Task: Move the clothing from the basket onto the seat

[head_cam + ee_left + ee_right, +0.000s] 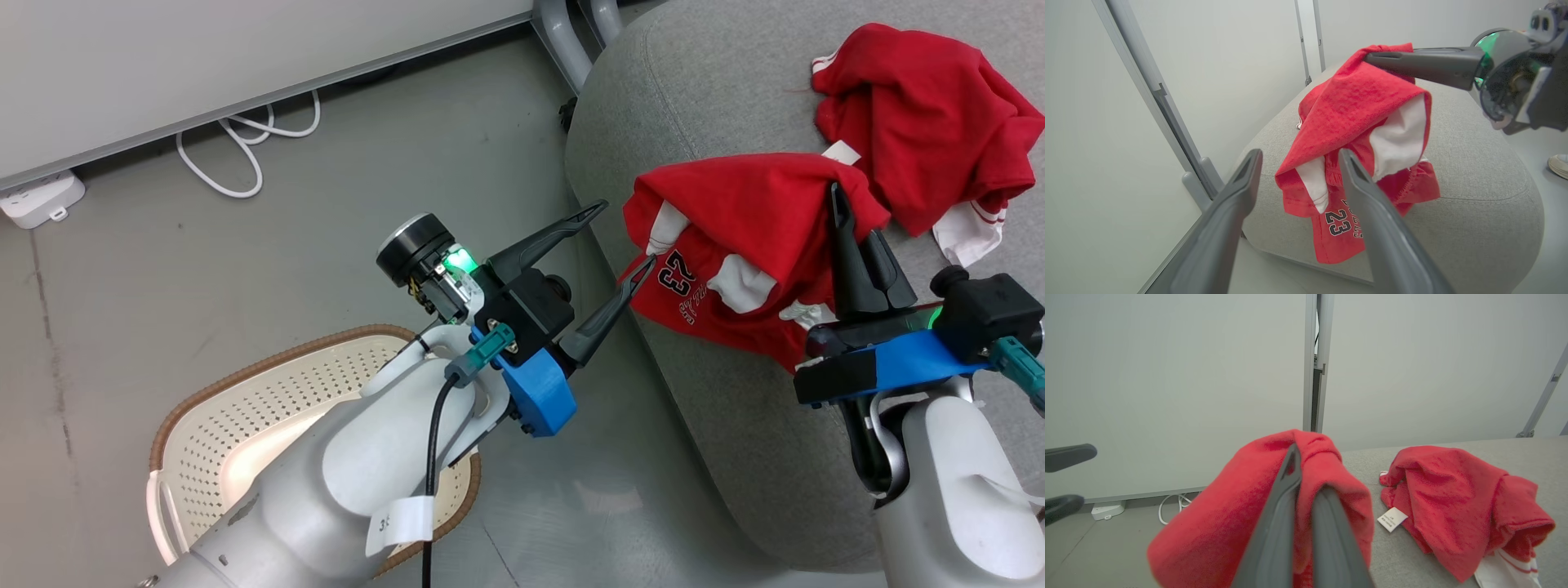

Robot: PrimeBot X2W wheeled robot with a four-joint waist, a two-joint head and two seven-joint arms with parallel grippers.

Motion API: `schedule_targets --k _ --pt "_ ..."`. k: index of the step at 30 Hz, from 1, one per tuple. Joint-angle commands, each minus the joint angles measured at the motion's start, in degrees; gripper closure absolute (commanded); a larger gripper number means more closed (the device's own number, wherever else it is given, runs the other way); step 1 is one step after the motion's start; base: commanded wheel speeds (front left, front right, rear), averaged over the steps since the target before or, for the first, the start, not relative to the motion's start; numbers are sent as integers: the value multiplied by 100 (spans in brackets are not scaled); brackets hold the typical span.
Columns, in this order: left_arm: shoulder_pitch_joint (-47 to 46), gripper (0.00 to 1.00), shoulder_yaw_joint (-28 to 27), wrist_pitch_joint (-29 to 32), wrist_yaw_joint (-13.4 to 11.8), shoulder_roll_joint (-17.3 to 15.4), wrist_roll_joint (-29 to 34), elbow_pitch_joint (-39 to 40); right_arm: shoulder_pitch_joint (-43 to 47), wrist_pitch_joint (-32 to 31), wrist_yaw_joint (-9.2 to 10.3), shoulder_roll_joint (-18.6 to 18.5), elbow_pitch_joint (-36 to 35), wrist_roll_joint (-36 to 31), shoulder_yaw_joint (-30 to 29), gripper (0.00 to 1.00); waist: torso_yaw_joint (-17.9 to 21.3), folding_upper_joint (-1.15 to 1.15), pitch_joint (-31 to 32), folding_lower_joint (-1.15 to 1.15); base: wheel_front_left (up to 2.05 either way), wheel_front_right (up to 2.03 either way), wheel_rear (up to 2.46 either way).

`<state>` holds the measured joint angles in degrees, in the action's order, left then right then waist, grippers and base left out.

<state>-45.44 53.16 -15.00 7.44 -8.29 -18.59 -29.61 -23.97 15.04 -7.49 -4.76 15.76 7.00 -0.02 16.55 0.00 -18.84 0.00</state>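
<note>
On your left, what shows of the basket [269,392] holds no clothing. Your left fingers [539,241] stand apart, their tips just beside the numbered garment [735,204]. Your right fingers [845,253] are clamped on its top fold, and it hangs over the seat [694,98], near its edge. Carry it rightward, toward the striped garment [922,106] lying on the cushion.

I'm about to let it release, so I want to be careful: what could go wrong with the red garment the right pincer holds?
1. The numbered garment, pinched in the shut right pincer, hangs over the seat, close to its rounded edge; released here, it may slide to the floor.
2. The open left pincer sits close to its hem and could snag it.
</note>
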Motion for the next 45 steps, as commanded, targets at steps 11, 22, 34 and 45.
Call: schedule_targets --k 11,22,34,45 --pt "-117 0 60 -27 3 -44 -36 16 -201 21 -1 -90 -178 -157 -5 100 -3 0 -89 0 0 0 0" --pt "-478 0 -16 0 -1 -291 119 154 -1777 21 -1 -815 -898 -143 -598 100 24 0 -1063 0 0 0 0" --pt "-1154 0 20 369 0 -853 422 736 -3175 20 -1 -2128 -861 30 -2309 100 157 0 -2611 0 0 0 0" --pt "-1288 0 28 666 -58 -1211 475 1313 -2447 20 0 -1897 -189 -285 -2979 100 319 0 -3120 0 0 0 0"
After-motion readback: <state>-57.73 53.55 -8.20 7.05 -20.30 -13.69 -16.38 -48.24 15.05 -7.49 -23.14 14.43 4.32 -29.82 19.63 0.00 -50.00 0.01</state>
